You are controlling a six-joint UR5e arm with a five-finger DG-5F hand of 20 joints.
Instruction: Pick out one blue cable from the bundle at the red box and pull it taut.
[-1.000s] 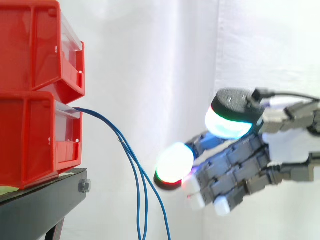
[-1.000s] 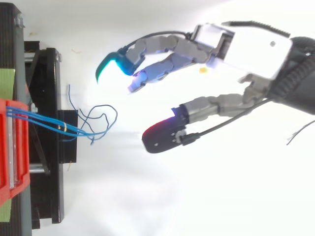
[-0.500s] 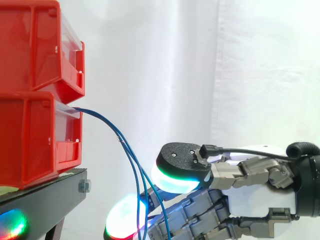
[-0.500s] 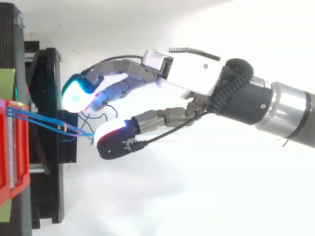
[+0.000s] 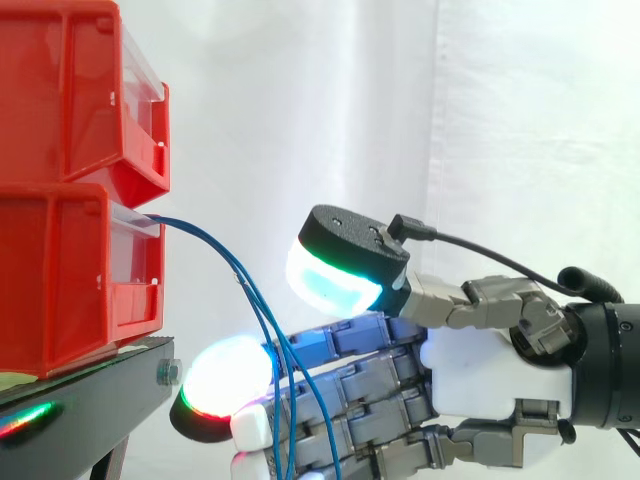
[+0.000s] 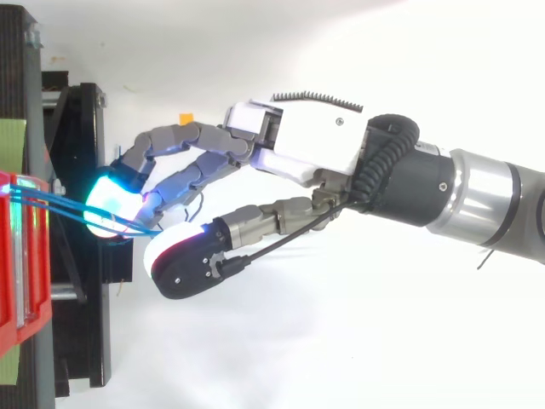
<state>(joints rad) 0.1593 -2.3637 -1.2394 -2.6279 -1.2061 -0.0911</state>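
The blue cables [image 5: 238, 275] come out of the front of the lower red box [image 5: 60, 280], arc outward and then hang slack down past the edge of the black bench [image 5: 90, 405] under the box. They are thin, light and limp. They will probably bend wherever I touch them and slide through a loose hold, and the strands lie close together, so separating one looks fiddly. I judge the best place to take hold is a little out from the box, where the strands fan apart, pinching one strand between pad tips.

My hand [image 5: 480, 370] is close in front of the box. My fingers [image 5: 350, 385] are apart and clamped on nothing. From above, the strands run through the gap between my cyan-glowing pad and my red-and-white one.

Half a second ago my hand was lower and farther from the box. It has since risen and pushed in, so my pads now reach the bench's edge.
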